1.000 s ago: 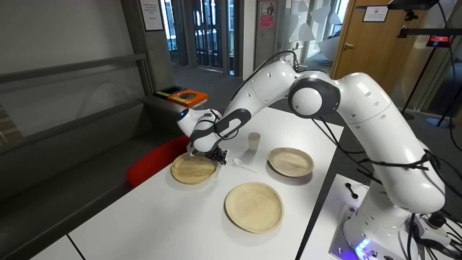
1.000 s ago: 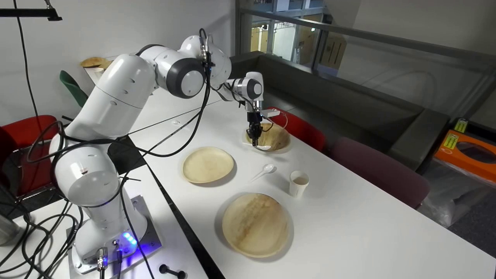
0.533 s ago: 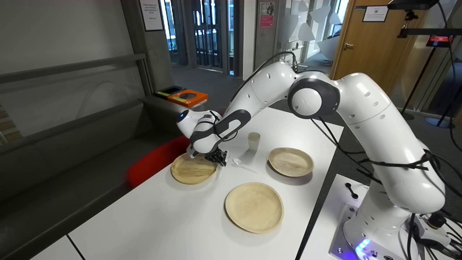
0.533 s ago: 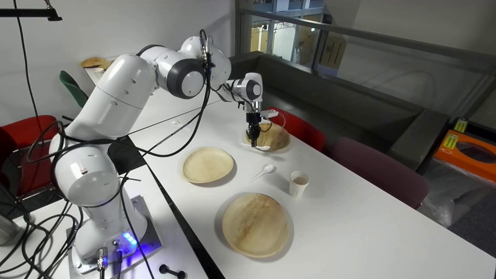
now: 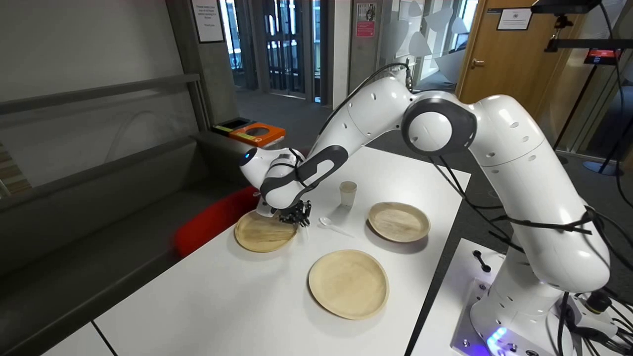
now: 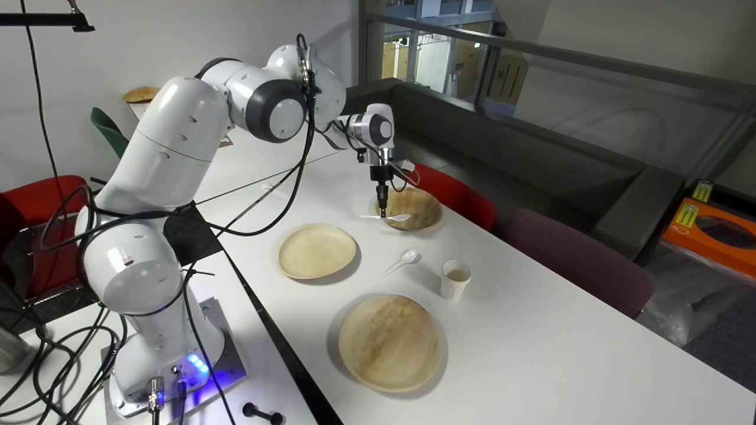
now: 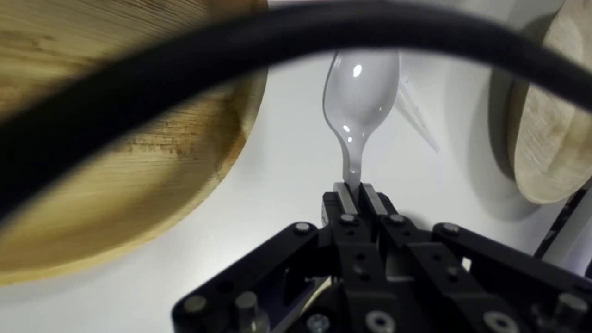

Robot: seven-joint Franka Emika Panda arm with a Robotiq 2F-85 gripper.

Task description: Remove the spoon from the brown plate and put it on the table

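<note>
My gripper point(image 7: 354, 196) is shut on the handle of a pale spoon point(image 7: 361, 90), whose bowl points away from the jaws in the wrist view. The gripper also shows in both exterior views point(image 5: 302, 223) point(image 6: 383, 213). The held spoon point(image 6: 400, 218) is level and appears raised, beside the near rim of the brown plate point(image 6: 416, 206). The brown plate point(image 7: 152, 185) is at the left in the wrist view, and the spoon there shows against the white table point(image 7: 286, 162). The brown plate also shows in an exterior view point(image 5: 264, 231), partly behind the hand.
A second spoon point(image 6: 407, 257) lies on the table near a paper cup point(image 6: 455, 280). A pale plate point(image 6: 316, 251) and a streaked plate point(image 6: 390, 342) stand closer to the robot base. A red chair point(image 5: 212, 222) is behind the brown plate. A black cable point(image 7: 296, 37) crosses the wrist view.
My gripper and the spoon have risen a little and shifted slightly toward the robot's side of the brown plate. The spoon is now more clearly in view. The plates and cup have not moved.
</note>
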